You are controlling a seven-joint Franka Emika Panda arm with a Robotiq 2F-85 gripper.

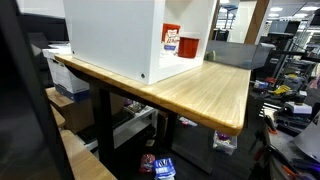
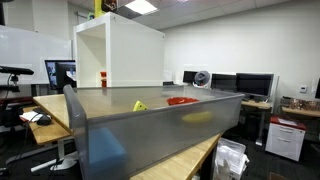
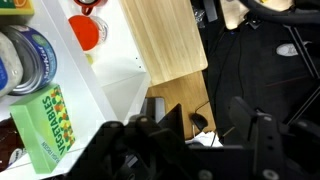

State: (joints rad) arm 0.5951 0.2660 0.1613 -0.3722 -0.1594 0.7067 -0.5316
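In the wrist view my gripper (image 3: 190, 150) hangs high over the edge of a wooden table (image 3: 165, 40), above the floor. Its two dark fingers stand wide apart with nothing between them. To its left is a white shelf unit (image 3: 115, 70) holding a green box (image 3: 45, 125), a tin can (image 3: 30, 60) and a red cup (image 3: 88, 32). In an exterior view the red cup (image 1: 189, 46) and a red-and-white labelled can (image 1: 171, 40) sit inside the white unit (image 1: 110, 35) on the table (image 1: 215, 90). The gripper does not show in either exterior view.
A grey bin (image 2: 150, 125) fills the foreground, with a yellow item (image 2: 140, 105) and a red item (image 2: 182, 100) inside it. The white unit (image 2: 120, 55) stands behind it. Cables lie on the floor, and a dark mouse-like object (image 3: 200, 120) on a lower wooden desk. Desks with monitors (image 2: 250, 85) stand around.
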